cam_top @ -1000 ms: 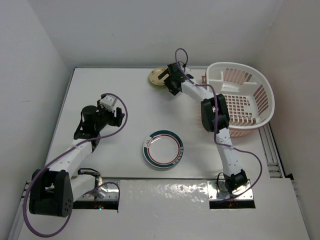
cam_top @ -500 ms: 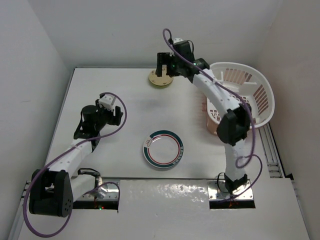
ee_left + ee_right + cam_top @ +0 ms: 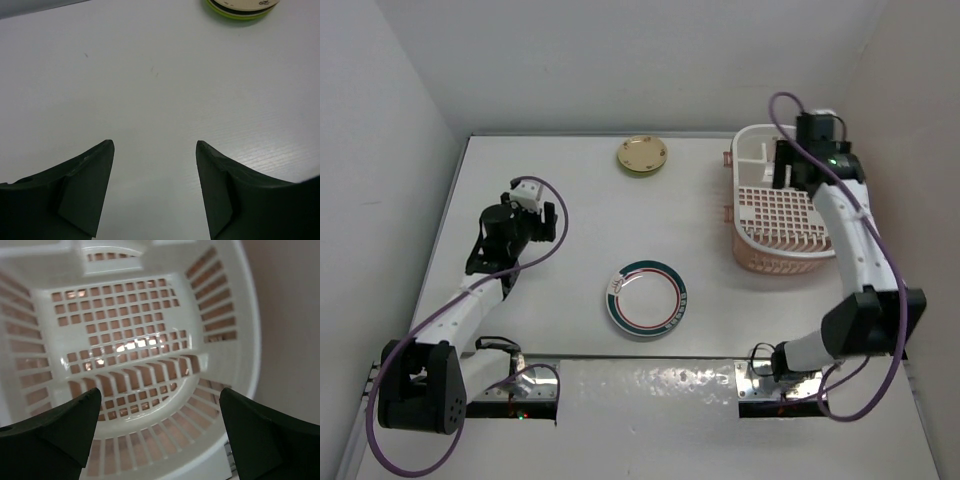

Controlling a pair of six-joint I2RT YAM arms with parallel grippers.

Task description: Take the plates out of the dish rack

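The white dish rack [image 3: 775, 215] on its salmon-pink base stands at the far right. Its grid floor [image 3: 125, 315] holds no plates. My right gripper [image 3: 785, 170] hovers over the rack's far end, open and empty, and shows in the right wrist view [image 3: 159, 395]. The tan-brown plate [image 3: 642, 155] lies on a lime-green plate at the far middle of the table. A stack topped by the white plate with a green-red rim [image 3: 647, 298] lies at table centre. The lime-green plate under the tan-brown one shows in the left wrist view. My left gripper [image 3: 545, 222] [image 3: 155, 145] is open over bare table at the left.
White walls close the table on the left, far and right sides. A metal rail [image 3: 865, 300] runs along the right edge beside the rack. The arm bases sit on a foil-covered strip [image 3: 650, 385] at the near edge.
My right gripper has left the tan-brown plate at the far middle and swung right to above the rack. The rack stands as before. My left gripper shifted slightly left.
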